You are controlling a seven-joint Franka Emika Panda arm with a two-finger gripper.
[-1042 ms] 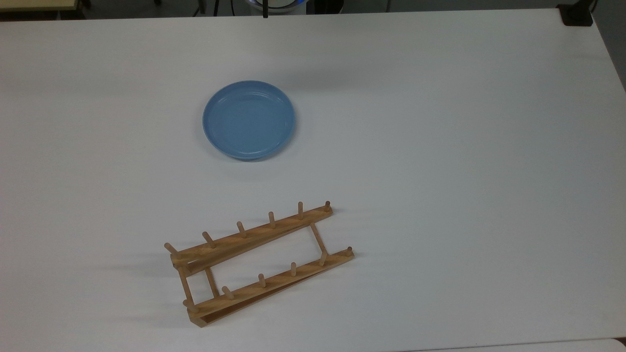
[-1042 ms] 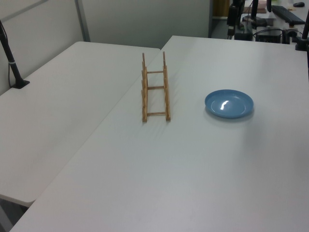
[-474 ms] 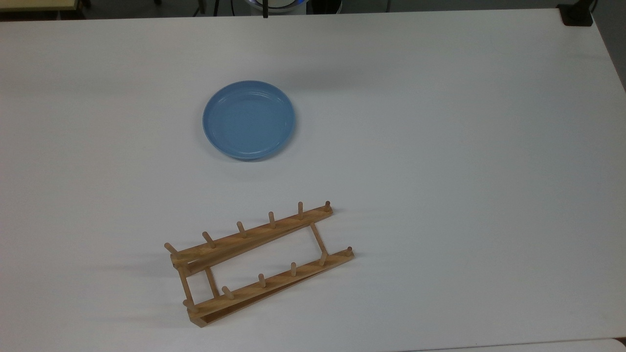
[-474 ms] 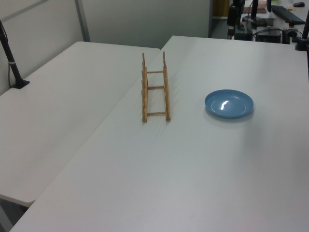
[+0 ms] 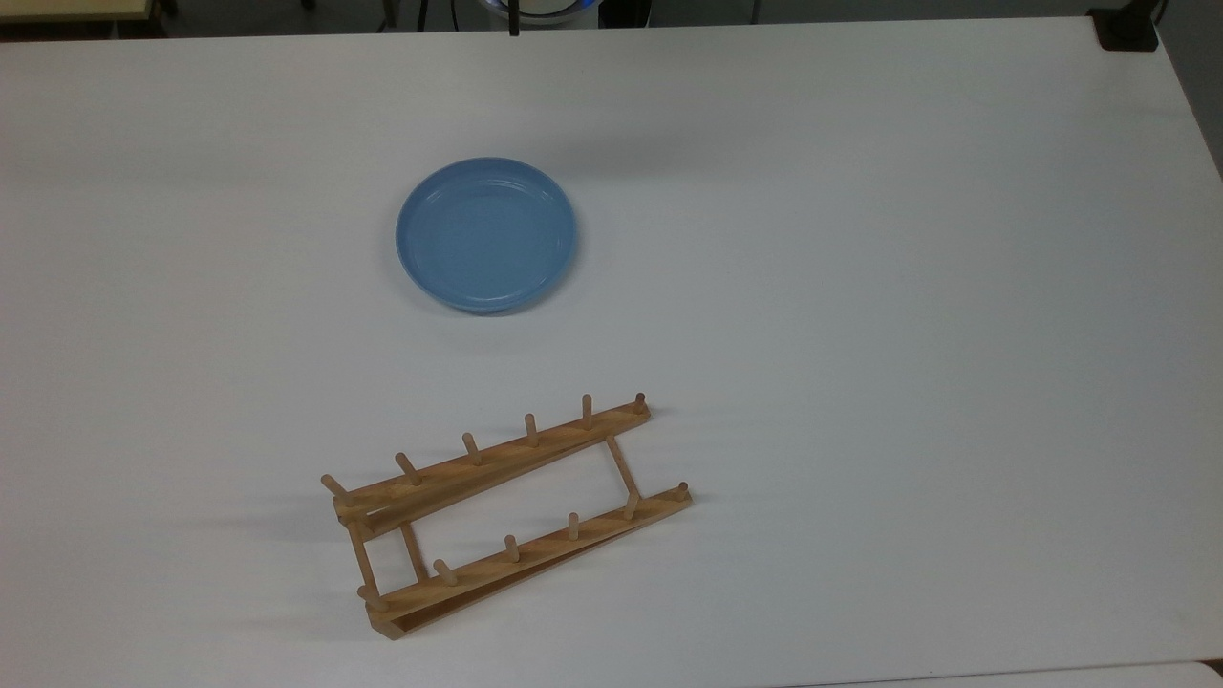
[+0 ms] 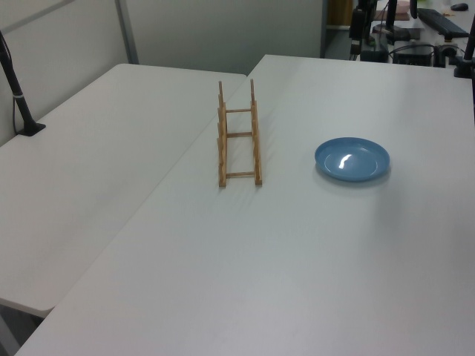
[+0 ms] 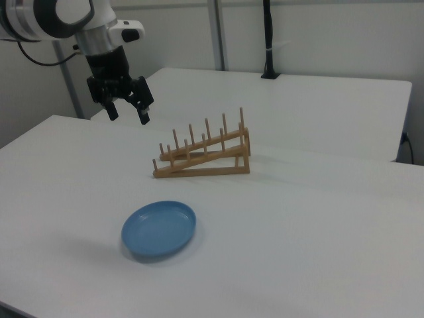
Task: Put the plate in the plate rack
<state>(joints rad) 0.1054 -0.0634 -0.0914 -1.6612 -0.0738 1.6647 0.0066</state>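
Gripper: in the right view the gripper [image 7: 128, 114] hangs in the air at the upper left, above the far left part of the table [image 7: 318, 218]; its two fingers are spread apart with nothing between them; it is well apart from the plate and short of the rack.
Plate: the plate [image 7: 159, 230] lies flat and right way up on the table, near the front edge in the right view; in the top view the plate [image 5: 486, 235] sits left of centre, closer to the top edge than the rack is; nothing touches it.
Rack: the rack [image 7: 205, 156] stands on the table beyond the plate in the right view, well apart from it; in the top view the rack [image 5: 506, 511] lies slantwise near the bottom edge; its pegs hold nothing.
Done: nothing yet, by my judgement; the plate is not grasped.
Left: reach down to the plate, grip its rim, lift and tip it on edge, set it between two pairs of pegs.
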